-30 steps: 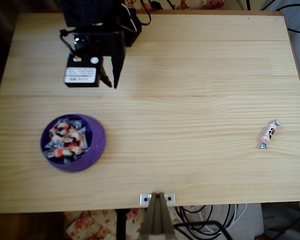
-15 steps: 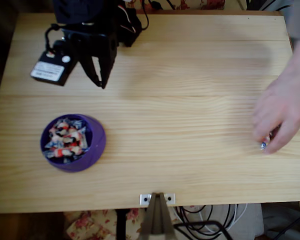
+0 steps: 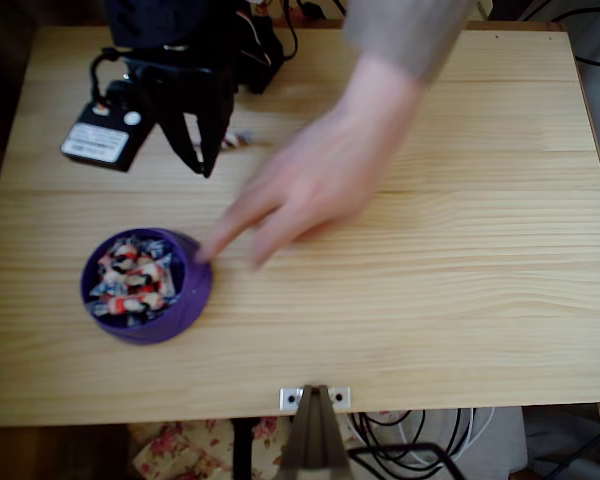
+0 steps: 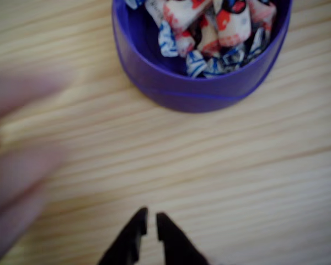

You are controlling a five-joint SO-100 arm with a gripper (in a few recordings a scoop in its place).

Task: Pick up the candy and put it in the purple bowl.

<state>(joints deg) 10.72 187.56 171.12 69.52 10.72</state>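
Black and narrow, the end effector hangs over the table near its 11 o'clock corner in the overhead view, fingertips pointing toward 6 o'clock. In the wrist view the end effector has its two tips almost together, only a thin slit between them, and nothing held.

The purple bowl sits toward 8 o'clock on the table, well apart from the tips, and holds a heap of wrapped sweets; the wrist view shows the purple bowl at 12 o'clock from the tips.

One candy lies just beside the fingers, at their 3 o'clock side, blurred.

A person's hand reaches in from 12 o'clock, blurred, its fingertips close to the bowl's rim; whether they touch it cannot be told. The hand appears as a pink blur at 9 o'clock in the wrist view.
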